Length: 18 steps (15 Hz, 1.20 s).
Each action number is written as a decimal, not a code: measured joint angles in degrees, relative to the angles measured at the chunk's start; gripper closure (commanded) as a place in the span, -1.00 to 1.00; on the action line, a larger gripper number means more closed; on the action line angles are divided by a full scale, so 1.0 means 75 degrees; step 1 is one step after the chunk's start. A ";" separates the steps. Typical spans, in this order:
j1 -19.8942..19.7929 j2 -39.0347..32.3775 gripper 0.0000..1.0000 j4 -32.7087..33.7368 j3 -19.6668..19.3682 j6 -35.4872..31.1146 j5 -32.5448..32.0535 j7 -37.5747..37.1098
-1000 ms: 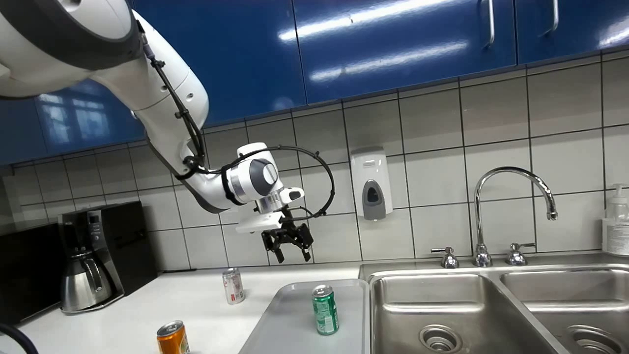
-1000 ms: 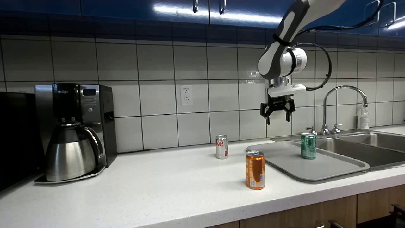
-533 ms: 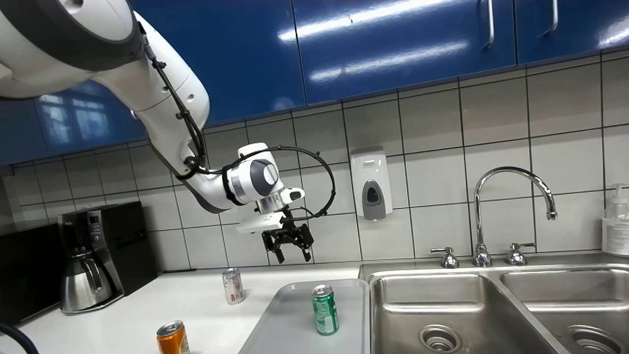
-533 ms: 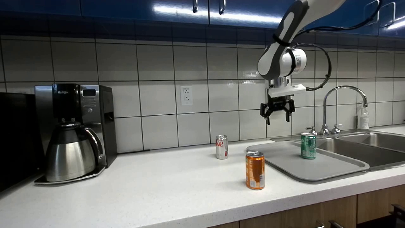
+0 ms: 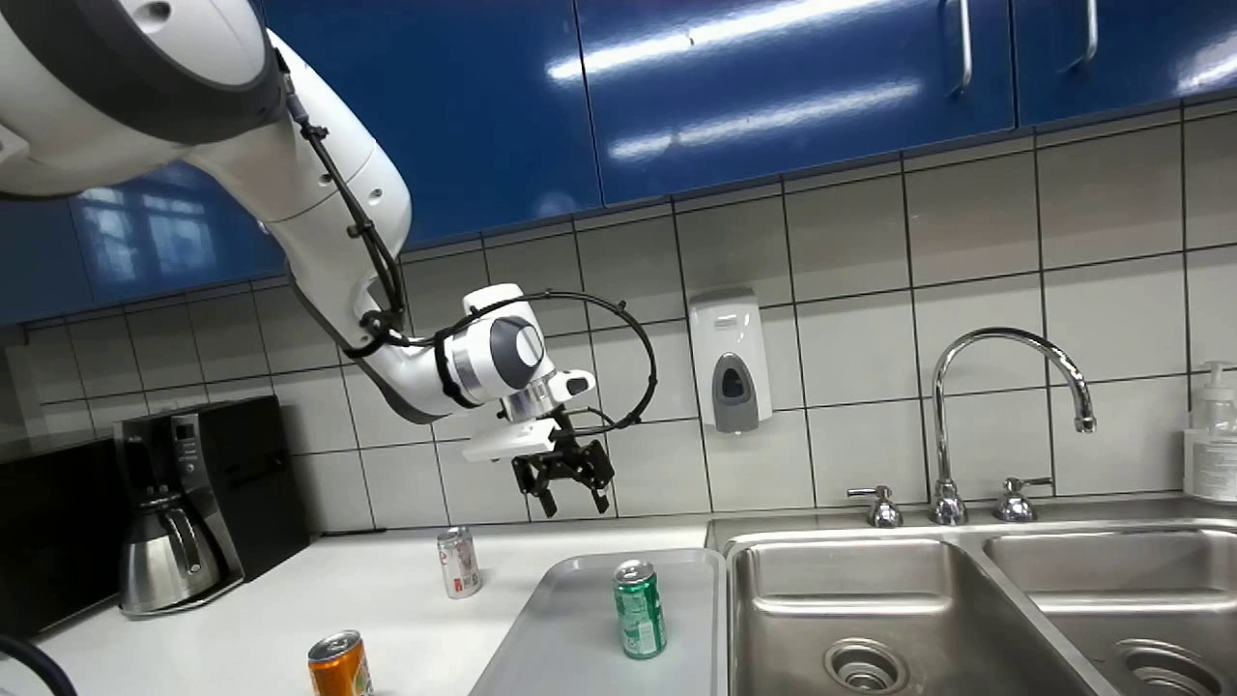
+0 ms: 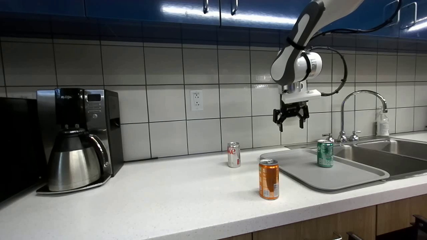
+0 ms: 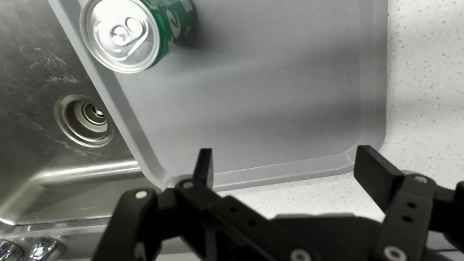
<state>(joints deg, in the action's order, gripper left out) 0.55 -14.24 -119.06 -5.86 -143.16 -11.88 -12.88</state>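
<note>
Green can [image 6: 325, 154], upright on gray tray [image 6: 303, 168], below and aside from hand [image 6: 291, 126], jaws apart

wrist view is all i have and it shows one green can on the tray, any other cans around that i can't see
Observer: Yes, two more: an orange can and a silver can stand upright on the counter, both off the tray, as both exterior views show.
Operator: ok and i can't judge height from here, am i down on anything or up in the air
Observer: Up in the air: in both exterior views the gripper hangs well above the tray and counter, touching neither.
</note>
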 measured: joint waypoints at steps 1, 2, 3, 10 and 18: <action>0.0049 -0.0044 -1.00 0.0000 0.0007 -0.0175 -0.0004 0.0000; 0.0098 -0.0100 -1.00 0.0001 0.0024 -0.0363 -0.0004 0.0003; 0.0144 -0.0172 -1.00 0.0003 0.0051 -0.0548 -0.0004 0.0007; 0.0219 -0.0736 -1.00 0.0216 0.0394 -0.1545 0.0176 0.0540; 0.0157 -0.1168 -1.00 0.0917 0.0983 -0.1821 0.1144 0.1858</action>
<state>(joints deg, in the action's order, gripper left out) 1.72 -23.01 -112.18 1.52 -156.82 -3.30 1.05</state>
